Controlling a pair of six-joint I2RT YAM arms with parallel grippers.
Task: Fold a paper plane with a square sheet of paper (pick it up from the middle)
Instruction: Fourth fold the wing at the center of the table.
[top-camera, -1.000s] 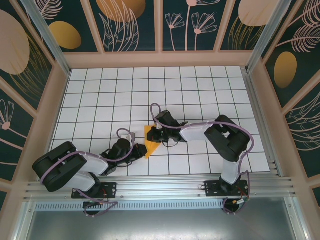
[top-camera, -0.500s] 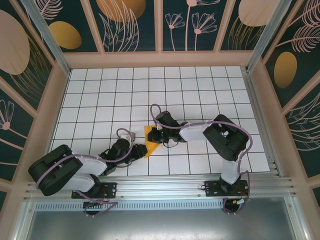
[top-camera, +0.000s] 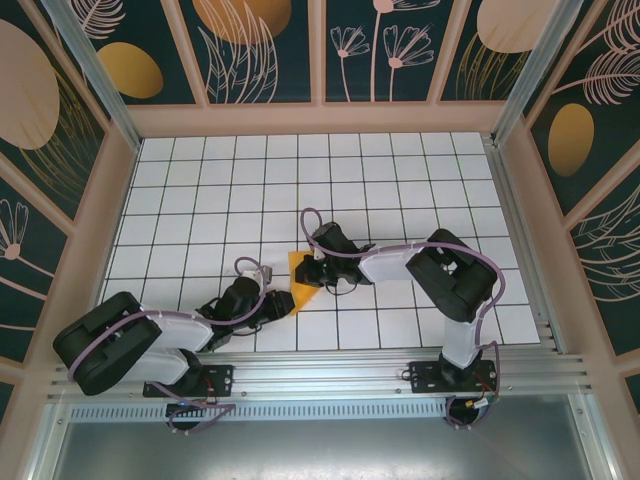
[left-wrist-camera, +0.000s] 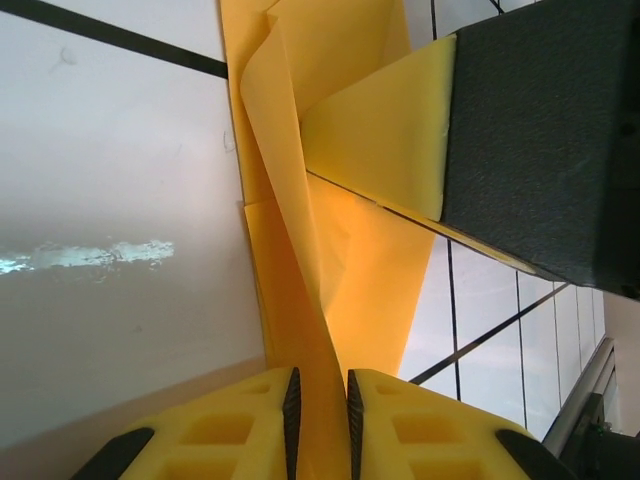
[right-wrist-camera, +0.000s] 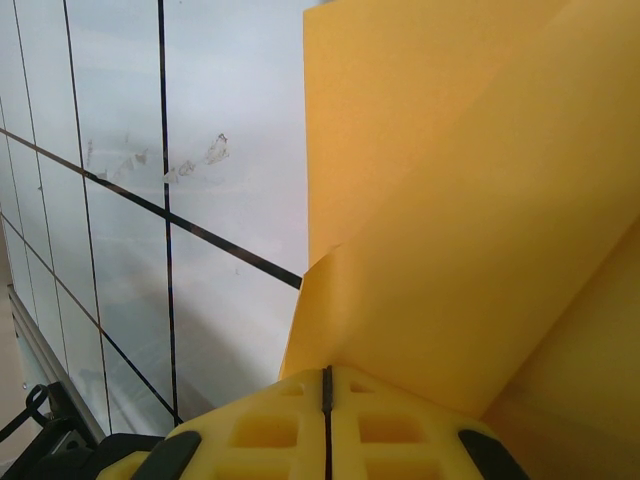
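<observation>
The square sheet of paper (top-camera: 303, 293), orange-yellow and partly folded with creases, lies in the near middle of the tiled table. My right gripper (top-camera: 309, 271) reaches in from the right and is shut on its far part. In the right wrist view its jaws (right-wrist-camera: 327, 375) meet in a thin line with the paper (right-wrist-camera: 450, 200) rising from them. My left gripper (top-camera: 284, 303) is at the paper's near end. In the left wrist view its jaws (left-wrist-camera: 320, 385) stand narrowly apart with a raised fold of paper (left-wrist-camera: 300, 250) running between them. The right gripper's finger (left-wrist-camera: 380, 130) rests on the paper beyond.
The white grid table (top-camera: 200, 200) stretches far and left of the arms. Patterned walls with wooden frames (top-camera: 320, 115) close it in on three sides. A metal rail (top-camera: 320, 375) runs along the near edge by the arm bases.
The left arm's elbow has sunk back toward the near left corner. The left jaws have eased slightly apart around the fold. The right arm and the paper have stayed put.
</observation>
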